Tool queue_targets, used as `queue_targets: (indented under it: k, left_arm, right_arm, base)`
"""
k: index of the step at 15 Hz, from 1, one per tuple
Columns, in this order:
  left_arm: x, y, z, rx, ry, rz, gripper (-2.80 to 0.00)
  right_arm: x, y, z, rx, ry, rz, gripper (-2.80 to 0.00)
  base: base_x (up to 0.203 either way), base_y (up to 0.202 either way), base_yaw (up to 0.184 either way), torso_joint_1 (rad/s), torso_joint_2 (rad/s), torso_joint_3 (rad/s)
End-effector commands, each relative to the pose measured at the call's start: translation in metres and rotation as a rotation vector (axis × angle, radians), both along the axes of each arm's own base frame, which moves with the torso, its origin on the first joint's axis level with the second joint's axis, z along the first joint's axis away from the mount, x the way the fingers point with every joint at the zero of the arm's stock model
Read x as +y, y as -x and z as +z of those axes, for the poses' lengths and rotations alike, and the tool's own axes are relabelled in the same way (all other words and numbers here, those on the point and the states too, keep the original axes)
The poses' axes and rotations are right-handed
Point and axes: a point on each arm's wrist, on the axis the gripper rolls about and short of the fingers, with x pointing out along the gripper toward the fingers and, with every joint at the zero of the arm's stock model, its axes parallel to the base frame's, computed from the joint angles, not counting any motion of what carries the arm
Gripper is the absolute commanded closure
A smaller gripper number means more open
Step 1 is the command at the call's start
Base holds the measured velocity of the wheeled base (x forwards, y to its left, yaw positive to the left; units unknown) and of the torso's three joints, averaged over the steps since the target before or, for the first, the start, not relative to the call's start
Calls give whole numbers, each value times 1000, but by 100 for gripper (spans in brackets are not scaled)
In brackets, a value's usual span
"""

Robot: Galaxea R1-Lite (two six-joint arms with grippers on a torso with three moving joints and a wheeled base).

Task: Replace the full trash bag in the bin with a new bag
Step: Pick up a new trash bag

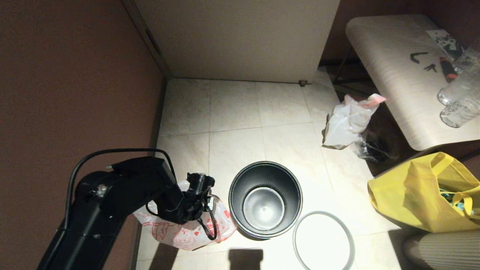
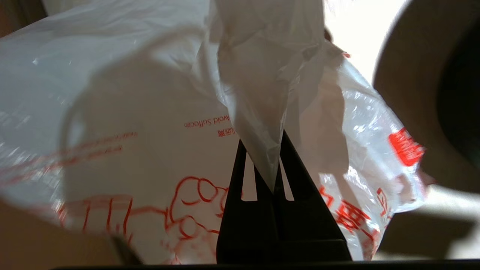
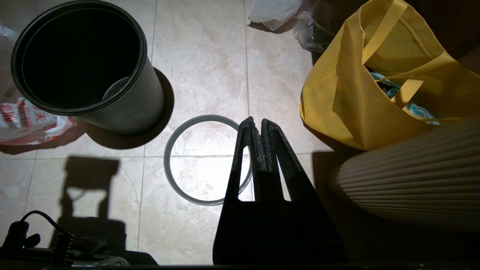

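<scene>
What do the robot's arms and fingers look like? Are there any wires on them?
The left arm is chunky matte black with boxy shells, and black cables loop over and beside it. The left gripper has two flat black fingers shaped like pointed wedges, each with a slot cut through. The right gripper has the same black wedge fingers, with rough, dusty-looking edges. I see a small white label on the left wrist.

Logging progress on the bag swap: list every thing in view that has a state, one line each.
bin: upright, empty, unlined
grey rim ring: off the bin, flat on the floor beside it
new bag: crumpled on the floor, a fold pinched
left gripper: shut on the new bag
full trash bag: out of the bin, by the table
yellow tote: open, holding items
right gripper: shut, empty
</scene>
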Motion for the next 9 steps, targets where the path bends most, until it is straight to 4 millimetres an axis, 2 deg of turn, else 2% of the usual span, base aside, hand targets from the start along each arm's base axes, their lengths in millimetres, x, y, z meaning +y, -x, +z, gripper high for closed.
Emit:
queue_targets:
  k: [1, 6, 7, 9]
  left_arm:
    - [2, 29, 54, -34, 29, -2, 0]
    - [12, 104, 107, -36, 54, -40, 0]
    - [8, 118, 120, -54, 64, -70, 0]
    - [-20, 156, 145, -74, 80, -211, 0]
  right_arm:
    - [0, 0, 0, 1, 1, 1, 0]
    - [0, 0, 0, 2, 1, 1, 0]
    - [0, 0, 0, 2, 1, 1, 0]
    - [0, 0, 0, 2, 1, 1, 0]
  base:
    - [0, 0, 0, 0, 0, 0]
    - [0, 0, 0, 0, 0, 0]
    - [0, 0, 0, 0, 0, 0]
    - [0, 0, 0, 0, 0, 0]
